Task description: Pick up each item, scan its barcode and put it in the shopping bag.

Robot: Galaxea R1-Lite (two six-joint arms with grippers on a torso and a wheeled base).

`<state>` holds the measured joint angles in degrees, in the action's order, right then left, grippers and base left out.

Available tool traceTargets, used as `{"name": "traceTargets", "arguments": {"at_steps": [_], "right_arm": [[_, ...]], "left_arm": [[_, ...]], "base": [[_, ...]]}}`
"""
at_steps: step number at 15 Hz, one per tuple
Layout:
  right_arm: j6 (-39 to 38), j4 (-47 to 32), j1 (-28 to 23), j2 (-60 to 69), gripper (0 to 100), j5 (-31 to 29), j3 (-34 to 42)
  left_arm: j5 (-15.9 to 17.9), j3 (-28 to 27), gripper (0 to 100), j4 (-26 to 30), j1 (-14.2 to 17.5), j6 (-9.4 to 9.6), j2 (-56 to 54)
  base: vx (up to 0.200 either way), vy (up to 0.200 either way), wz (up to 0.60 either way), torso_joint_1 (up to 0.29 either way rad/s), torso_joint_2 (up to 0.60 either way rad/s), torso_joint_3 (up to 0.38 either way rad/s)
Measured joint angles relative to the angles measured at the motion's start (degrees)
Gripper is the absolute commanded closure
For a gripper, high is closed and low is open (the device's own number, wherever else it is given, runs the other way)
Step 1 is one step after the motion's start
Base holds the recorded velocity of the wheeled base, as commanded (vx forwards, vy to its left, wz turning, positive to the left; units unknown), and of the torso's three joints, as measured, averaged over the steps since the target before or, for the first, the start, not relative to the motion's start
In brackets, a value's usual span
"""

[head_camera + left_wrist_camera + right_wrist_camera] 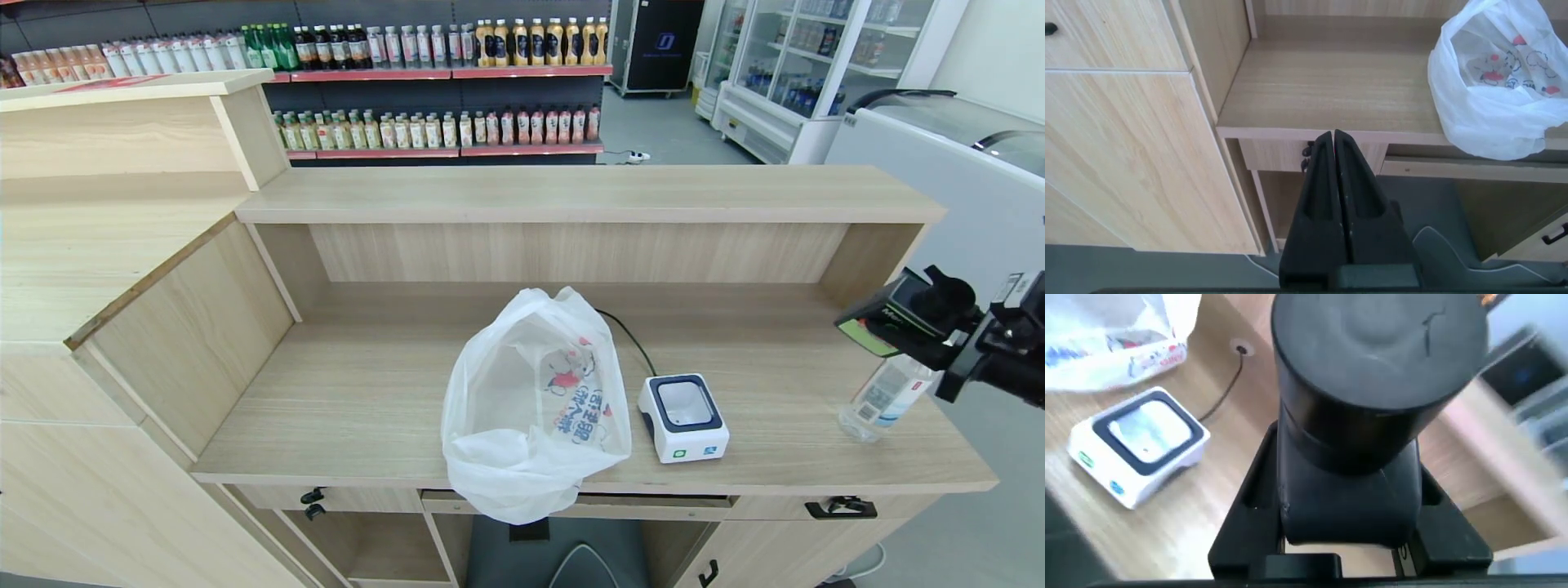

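Head camera high; wrists on either side of shared bag [535, 408]

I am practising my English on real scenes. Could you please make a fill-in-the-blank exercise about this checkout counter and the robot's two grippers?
1. On the counter, the scanner stands on the robot's ____ side of the shopping bag.
2. The left gripper is shut and holds ____.
3. The right gripper grips a container with a ____ cap.
4. A clear bottle stands near the counter's ____ end.

Missing words: right; nothing; black; right
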<state>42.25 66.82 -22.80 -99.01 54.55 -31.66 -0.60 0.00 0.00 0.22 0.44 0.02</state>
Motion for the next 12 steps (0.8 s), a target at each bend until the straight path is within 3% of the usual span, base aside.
{"name": "traceTargets", "arguments": {"at_steps": [4,8,10,12], "right_arm": [[27.62,-2.04,-1.10,9.52,100,13.41,2.91],[50.53,-13.49,-0.02,18.05,100,8.91,3.72],[62.38,-19.36,5.44,22.58,100,7.39,3.72],[75.74,-21.77,14.79,26.44,100,3.33,3.69]], "left_arm": [[0.00,0.00,100,0.00,0.05,0.00,0.00],[0.00,0.00,100,0.00,0.00,0.00,0.00],[0.00,0.00,100,0.00,0.00,0.00,0.00],[0.00,0.00,100,0.00,0.05,0.00,0.00]], "base": [[0.000,0.000,0.00,0.000,0.00,0.000],[0.000,0.000,0.00,0.000,0.00,0.000],[0.000,0.000,0.00,0.000,0.00,0.000],[0.000,0.000,0.00,0.000,0.00,0.000]]}}
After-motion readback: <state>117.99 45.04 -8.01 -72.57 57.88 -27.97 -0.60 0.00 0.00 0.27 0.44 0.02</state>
